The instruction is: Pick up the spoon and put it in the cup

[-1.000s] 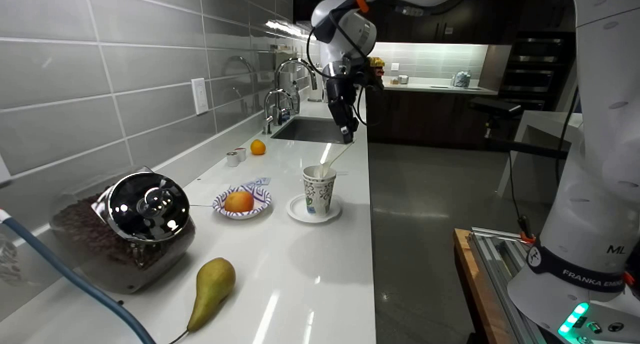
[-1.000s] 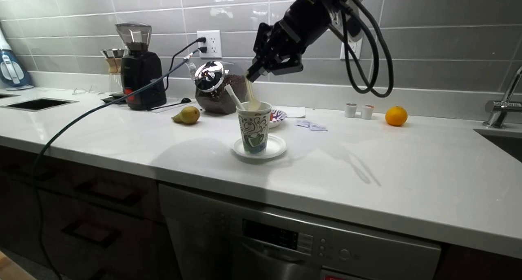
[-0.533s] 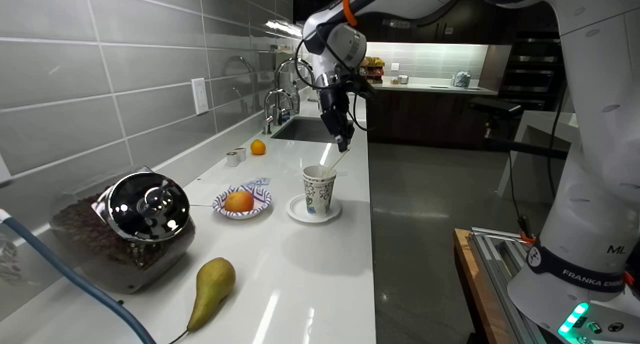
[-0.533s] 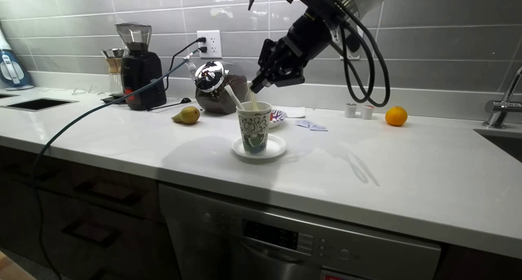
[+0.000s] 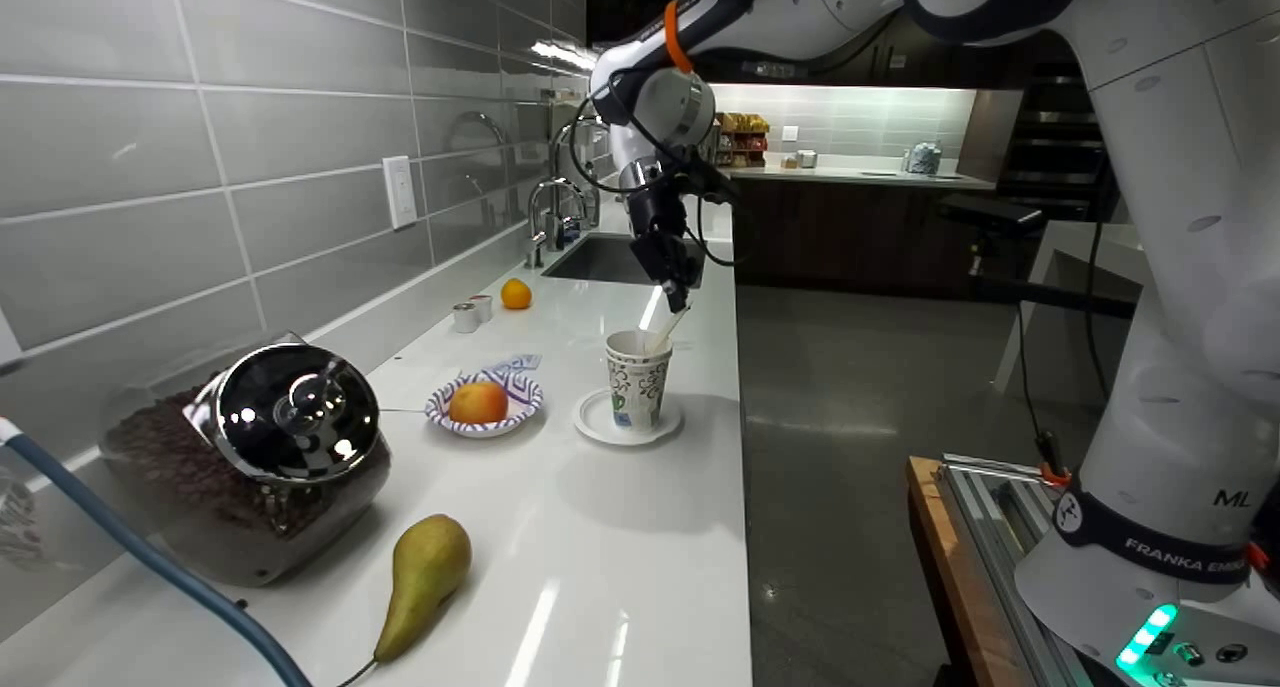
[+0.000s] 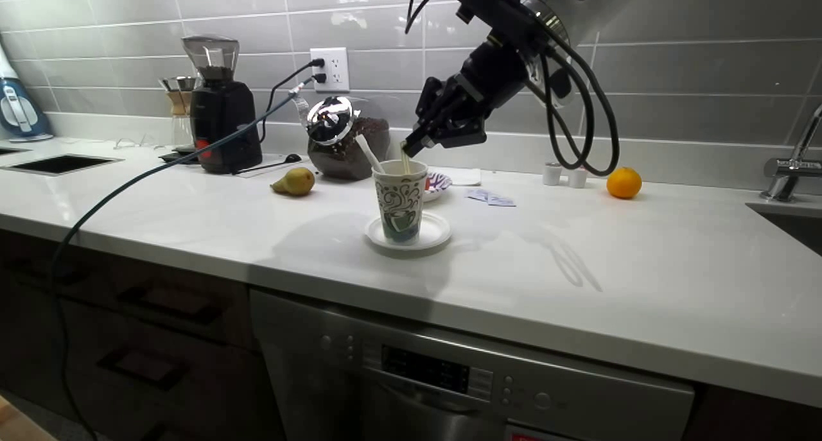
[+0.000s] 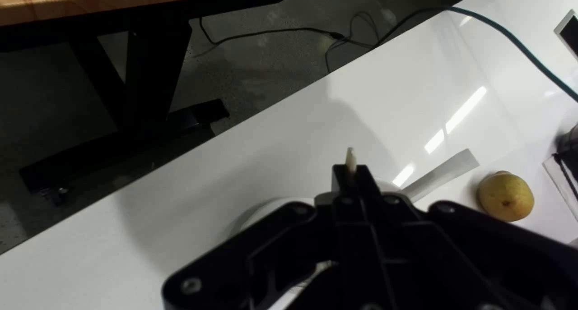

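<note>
The cup [image 5: 638, 392] is tall, white and patterned, and stands upright on a white plate; it also shows in an exterior view [image 6: 399, 207]. My gripper [image 5: 680, 307] is shut on the pale spoon [image 5: 662, 337], just above the cup's rim. In an exterior view the gripper [image 6: 410, 149] holds the spoon [image 6: 406, 165] by its upper handle, with the bowl hidden inside the cup. In the wrist view the end of the spoon [image 7: 351, 158] sticks out between the shut fingertips [image 7: 351, 174]. The gripper mostly hides the cup there.
Another white handle [image 6: 368, 151] leans out of the cup. The white plate [image 6: 437, 234] is under the cup. A patterned bowl [image 5: 527, 407] with a fruit, a pear [image 5: 425, 577], a jar [image 5: 240, 527] and an orange [image 6: 623, 183] stand around. A blue cable [image 6: 154, 171] crosses the counter.
My gripper has moved down toward the cup with the spoon. The spoon's bowl, partly visible at the rim a second ago, is now inside the cup. The cup has not moved.
</note>
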{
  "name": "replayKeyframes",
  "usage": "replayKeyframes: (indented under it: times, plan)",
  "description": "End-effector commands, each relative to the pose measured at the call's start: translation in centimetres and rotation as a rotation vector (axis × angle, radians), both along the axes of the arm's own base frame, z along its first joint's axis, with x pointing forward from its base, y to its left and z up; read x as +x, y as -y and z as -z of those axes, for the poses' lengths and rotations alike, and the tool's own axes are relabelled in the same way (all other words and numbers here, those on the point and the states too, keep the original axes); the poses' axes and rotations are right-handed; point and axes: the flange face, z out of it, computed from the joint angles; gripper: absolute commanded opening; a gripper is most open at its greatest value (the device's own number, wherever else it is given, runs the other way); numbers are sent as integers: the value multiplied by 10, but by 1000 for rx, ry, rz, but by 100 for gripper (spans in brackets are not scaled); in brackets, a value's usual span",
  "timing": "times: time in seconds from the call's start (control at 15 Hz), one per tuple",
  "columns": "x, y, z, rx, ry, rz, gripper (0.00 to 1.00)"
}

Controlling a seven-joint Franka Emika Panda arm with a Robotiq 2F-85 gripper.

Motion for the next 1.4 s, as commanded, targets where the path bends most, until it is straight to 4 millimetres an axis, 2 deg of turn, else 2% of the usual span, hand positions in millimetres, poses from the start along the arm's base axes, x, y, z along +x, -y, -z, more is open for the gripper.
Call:
replayKeyframes:
  times: [0.0,0.2,0.27,0.33,0.67,1.0,1.33]
  plan:
    - [11,3,7,-4,-50,-6,1]
    - [14,2,12,-5,-55,-12,1]
    - [15,1,12,-15,-45,-15,29]
    - [14,0,11,-11,-47,-21,30]
    - [8,-7,-4,-15,15,-82,63]
    - [-7,-14,-33,-105,126,-324,98]
    - [-24,-44,-48,-197,265,-531,100]
